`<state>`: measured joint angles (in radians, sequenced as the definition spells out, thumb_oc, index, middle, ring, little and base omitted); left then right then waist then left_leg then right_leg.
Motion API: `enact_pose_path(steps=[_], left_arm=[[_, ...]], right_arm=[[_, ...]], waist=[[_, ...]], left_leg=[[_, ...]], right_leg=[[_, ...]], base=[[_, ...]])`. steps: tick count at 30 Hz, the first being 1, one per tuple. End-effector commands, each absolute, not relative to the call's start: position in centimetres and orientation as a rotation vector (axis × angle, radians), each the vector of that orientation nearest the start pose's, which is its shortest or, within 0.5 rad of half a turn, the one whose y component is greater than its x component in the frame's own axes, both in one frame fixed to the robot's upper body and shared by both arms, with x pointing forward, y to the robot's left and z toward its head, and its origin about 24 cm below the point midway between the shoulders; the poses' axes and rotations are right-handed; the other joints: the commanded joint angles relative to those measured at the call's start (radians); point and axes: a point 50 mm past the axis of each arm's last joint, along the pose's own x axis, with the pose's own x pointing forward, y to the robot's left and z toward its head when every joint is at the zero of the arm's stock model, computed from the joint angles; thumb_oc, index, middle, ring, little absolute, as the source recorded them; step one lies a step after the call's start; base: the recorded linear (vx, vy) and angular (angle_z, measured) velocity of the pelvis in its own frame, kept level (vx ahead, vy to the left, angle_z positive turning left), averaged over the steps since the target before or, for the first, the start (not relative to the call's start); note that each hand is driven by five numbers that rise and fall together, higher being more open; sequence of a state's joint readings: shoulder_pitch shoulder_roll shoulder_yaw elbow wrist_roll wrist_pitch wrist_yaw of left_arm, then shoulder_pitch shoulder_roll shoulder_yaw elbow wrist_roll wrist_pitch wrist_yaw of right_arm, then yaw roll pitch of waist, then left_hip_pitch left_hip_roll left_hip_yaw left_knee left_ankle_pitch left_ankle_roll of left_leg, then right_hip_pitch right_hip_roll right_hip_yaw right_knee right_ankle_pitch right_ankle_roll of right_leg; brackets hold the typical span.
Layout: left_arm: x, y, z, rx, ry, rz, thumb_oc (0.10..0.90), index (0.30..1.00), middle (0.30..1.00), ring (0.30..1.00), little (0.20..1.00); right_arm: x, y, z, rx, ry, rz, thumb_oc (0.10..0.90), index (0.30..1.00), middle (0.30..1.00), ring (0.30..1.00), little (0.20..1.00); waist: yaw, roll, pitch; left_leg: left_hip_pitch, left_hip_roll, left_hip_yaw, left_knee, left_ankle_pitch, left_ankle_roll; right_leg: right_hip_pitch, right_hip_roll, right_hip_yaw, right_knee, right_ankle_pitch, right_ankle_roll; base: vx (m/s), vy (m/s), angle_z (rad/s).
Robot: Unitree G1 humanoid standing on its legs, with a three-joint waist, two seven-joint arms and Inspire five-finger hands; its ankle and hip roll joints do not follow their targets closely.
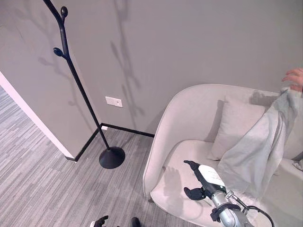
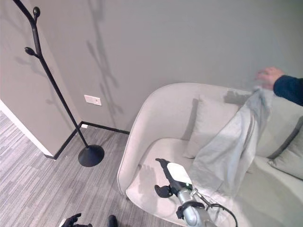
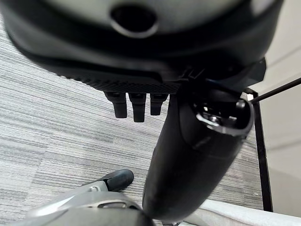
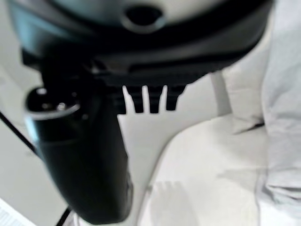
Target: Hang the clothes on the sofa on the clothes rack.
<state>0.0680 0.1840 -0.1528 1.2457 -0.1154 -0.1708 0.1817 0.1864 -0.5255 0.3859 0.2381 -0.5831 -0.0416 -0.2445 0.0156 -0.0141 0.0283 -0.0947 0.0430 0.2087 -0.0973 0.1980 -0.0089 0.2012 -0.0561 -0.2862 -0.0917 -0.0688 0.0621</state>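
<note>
Over the sofa (image 1: 189,118) seat, right hand (image 1: 201,182) hovers with fingers relaxed, holding nothing; grey garment (image 1: 255,151) person-held; coat rack (image 1: 78,85) upper left bare, hanging pending.

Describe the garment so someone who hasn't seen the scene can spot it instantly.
Start at the pale curved sofa against the grey wall, right of the black clothes rack. Over its seat hangs a light grey garment, draped down in front of the cushion, its top corner held up by a person's hand. It is the only loose, hanging cloth there; the cushions sit firm against the backrest.
</note>
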Motion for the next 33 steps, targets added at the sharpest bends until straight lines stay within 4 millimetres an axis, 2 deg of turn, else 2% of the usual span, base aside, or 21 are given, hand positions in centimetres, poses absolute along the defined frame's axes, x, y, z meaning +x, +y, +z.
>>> enact_pose_path(steps=[1,4,6,7,8,9,10,11,14,16,17,18,19,20,21,22,24,26,27,30,33], left_arm=[[7.3,19.5,-17.0,0.276,1.16,0.091,0.8,0.9,0.9,0.9,0.9],[6.5,19.1,-17.2,0.282,1.184,0.084,0.8,0.9,0.9,0.9,0.9],[6.1,19.1,-17.3,0.287,1.198,0.079,0.8,0.9,0.9,0.9,0.9],[5.7,19.1,-17.4,0.307,1.219,0.052,0.8,0.9,0.9,0.9,0.9],[5.6,19.2,-17.4,0.321,1.225,0.038,0.8,0.9,0.9,0.9,0.9],[6.4,19.5,-17.2,0.347,1.205,0.009,0.8,0.9,0.9,0.9,0.9],[7.1,19.6,-17.1,0.364,1.184,-0.003,0.8,0.9,0.9,0.9,0.9],[7.2,19.6,-17.1,0.364,1.183,-0.003,0.8,0.9,0.9,0.9,0.9],[9.1,20.1,-16.6,0.38,1.133,-0.005,0.8,0.9,0.9,0.9,0.9],[9.5,20.7,-16.4,0.385,1.124,0.019,0.8,0.9,0.9,0.9,0.9],[9.5,21.0,-16.4,0.381,1.124,0.039,0.8,0.9,0.9,0.9,0.9],[9.6,21.7,-16.2,0.361,1.118,0.093,0.8,0.9,0.9,0.9,0.9],[9.7,22.2,-16.1,0.348,1.107,0.141,0.8,0.9,0.9,0.9,0.9],[9.7,22.4,-16.0,0.344,1.107,0.161,0.8,0.9,0.9,0.9,0.9],[9.2,23.2,-16.0,0.332,1.112,0.212,0.8,0.9,0.9,0.9,0.9],[8.5,23.5,-16.1,0.326,1.135,0.232,0.8,0.9,0.9,0.9,0.9],[7.5,23.6,-16.2,0.274,1.158,0.293,0.8,0.9,0.9,0.9,0.9],[6.8,22.8,-16.5,0.205,1.17,0.33,0.8,0.9,0.9,0.9,0.9],[6.8,22.8,-16.5,0.205,1.17,0.33,0.8,0.9,0.9,0.9,0.9],[6.8,20.7,-16.9,0.226,1.181,0.234,0.8,0.9,0.9,0.9,0.9],[8.0,18.6,-16.9,0.293,1.134,0.088,0.8,0.9,0.9,0.9,0.9]], right_arm=[[20.5,-20.5,-2.6,-1.037,0.153,0.121,0.8,0.9,0.9,0.9,0.9],[19.4,-23.4,-5.6,-0.907,0.369,-0.107,0.8,0.9,0.9,0.9,0.9],[19.0,-24.7,-6.6,-0.808,0.454,-0.234,0.8,0.9,0.9,0.9,0.9],[18.8,-25.5,-7.4,-0.626,0.525,-0.388,0.8,0.9,0.9,0.9,0.9],[18.7,-25.8,-7.8,-0.538,0.554,-0.441,0.8,0.9,0.9,0.9,0.9],[19.7,-25.9,-8.0,-0.341,0.569,-0.534,0.8,0.9,0.9,0.9,0.9],[21.0,-25.5,-7.5,-0.279,0.541,-0.525,0.8,0.9,0.9,0.9,0.9],[21.1,-25.5,-7.4,-0.277,0.539,-0.525,0.8,0.9,0.9,0.9,0.9],[24.4,-25.1,-5.6,-0.167,0.464,-0.511,0.8,0.9,0.9,0.9,0.9],[25.5,-25.2,-4.8,-0.173,0.44,-0.508,0.8,0.9,0.9,0.9,0.9],[25.9,-25.3,-4.4,-0.179,0.427,-0.513,0.8,0.9,0.9,0.9,0.9],[26.3,-26.0,-3.9,-0.202,0.417,-0.536,0.8,0.9,0.9,0.9,0.9],[26.4,-26.8,-3.9,-0.216,0.437,-0.572,0.8,0.9,0.9,0.9,0.9],[26.1,-27.2,-4.0,-0.223,0.45,-0.583,0.8,0.9,0.9,0.9,0.9],[26.0,-26.7,-4.3,-0.209,0.462,-0.586,0.8,0.9,0.9,0.9,0.9],[25.8,-26.3,-4.6,-0.201,0.472,-0.582,0.8,0.9,0.9,0.9,0.9],[25.7,-26.0,-4.7,-0.217,0.47,-0.565,0.8,0.9,0.9,0.9,0.9],[26.0,-26.2,-3.7,-0.248,0.42,-0.579,0.8,0.9,0.9,0.9,0.9],[26.0,-26.2,-3.7,-0.249,0.42,-0.579,0.8,0.9,0.9,0.9,0.9],[26.0,-27.6,-2.5,-0.295,0.374,-0.66,0.8,0.9,0.9,0.9,0.9],[25.2,-29.1,-0.9,-0.363,0.291,-0.778,0.8,0.9,0.9,0.9,0.9]], waist=[[0.029,-0.004,-0.001],[0.026,0.001,-0.004],[0.027,0.003,-0.004],[0.03,0.005,-0.005],[0.033,0.004,-0.004],[0.038,0.005,0.023],[0.042,0.008,0.044],[0.044,0.007,0.044],[0.04,0.036,0.086],[0.043,0.038,0.09],[0.049,0.038,0.092],[0.065,0.043,0.088],[0.074,0.034,0.079],[0.069,0.023,0.08],[0.079,-0.012,0.063],[0.089,-0.024,0.053],[0.093,-0.021,0.044],[0.088,0.004,0.042],[0.087,0.007,0.042],[0.068,0.046,0.048],[0.037,0.093,0.05]], left_leg=[[0.12,0.083,-0.06,0.015,-0.163,-0.071],[0.124,0.077,-0.062,0.015,-0.17,-0.066],[0.125,0.072,-0.064,0.016,-0.173,-0.063],[0.126,0.066,-0.067,0.016,-0.176,-0.059],[0.124,0.063,-0.069,0.017,-0.177,-0.058],[0.117,0.061,-0.066,0.02,-0.178,-0.049],[0.115,0.063,-0.057,0.019,-0.179,-0.042],[0.112,0.062,-0.055,0.019,-0.179,-0.042],[0.097,0.072,-0.027,0.013,-0.172,-0.029],[0.092,0.072,-0.023,0.011,-0.175,-0.029],[0.094,0.074,-0.022,0.01,-0.176,-0.033],[0.093,0.088,-0.021,0.01,-0.187,-0.048],[0.09,0.115,-0.033,0.01,-0.189,-0.072],[0.094,0.13,-0.04,0.01,-0.188,-0.087],[0.097,0.159,-0.04,0.013,-0.18,-0.117],[0.103,0.181,-0.037,0.015,-0.174,-0.131],[0.1,0.248,-0.05,0.019,-0.139,-0.162],[0.086,0.307,-0.054,0.022,-0.102,-0.18],[0.085,0.31,-0.056,0.022,-0.102,-0.181],[0.063,0.347,-0.063,0.017,-0.056,-0.187],[0.047,0.354,-0.01,0.012,-0.022,-0.188]], right_leg=[[-0.119,-0.06,-0.007,0.021,0.039,0.046],[-0.114,-0.064,-0.008,0.02,0.041,0.049],[-0.113,-0.066,-0.01,0.022,0.041,0.052],[-0.114,-0.07,-0.015,0.032,0.038,0.053],[-0.117,-0.072,-0.018,0.046,0.034,0.053],[-0.17,-0.081,-0.022,0.133,0.024,0.056],[-0.225,-0.091,-0.029,0.206,0.025,0.067],[-0.232,-0.093,-0.026,0.216,0.021,0.068],[-0.408,-0.14,-0.038,0.466,0.038,0.147],[-0.406,-0.149,-0.009,0.456,0.027,0.15],[-0.391,-0.168,-0.012,0.434,0.025,0.134],[-0.351,-0.261,-0.025,0.355,0.06,0.125],[-0.314,-0.341,-0.001,0.26,0.136,0.123],[-0.291,-0.356,0.045,0.226,0.16,0.13],[-0.252,-0.33,0.097,0.165,0.136,0.161],[-0.249,-0.318,0.084,0.159,0.121,0.172],[-0.248,-0.261,0.069,0.157,0.095,0.163],[-0.245,-0.205,0.043,0.155,0.062,0.144],[-0.245,-0.203,0.041,0.155,0.062,0.143],[-0.222,-0.155,0.005,0.133,0.031,0.118],[-0.17,-0.142,-0.04,0.069,0.024,0.105]], base=[[0.0,0.0,0.0],[0.04,0.052,0.03],[0.06,0.078,0.01],[0.06,0.079,0.02],[-0.01,0.102,0.03],[-0.12,0.093,0.03],[-0.13,0.078,0.01],[-0.15,0.086,-0.1],[-0.18,0.103,-0.34],[-0.04,-0.056,-0.45],[0.06,-0.258,-0.1],[0.12,-0.465,0.03],[0.16,-0.579,0.1],[0.26,-0.72,0.39],[0.25,-0.598,0.67],[0.25,-0.591,0.74],[0.16,-0.441,0.06],[0.07,-0.325,-0.21],[0.03,-0.188,0.13],[0.02,-0.153,0.17],[0.01,-0.018,0.28]])
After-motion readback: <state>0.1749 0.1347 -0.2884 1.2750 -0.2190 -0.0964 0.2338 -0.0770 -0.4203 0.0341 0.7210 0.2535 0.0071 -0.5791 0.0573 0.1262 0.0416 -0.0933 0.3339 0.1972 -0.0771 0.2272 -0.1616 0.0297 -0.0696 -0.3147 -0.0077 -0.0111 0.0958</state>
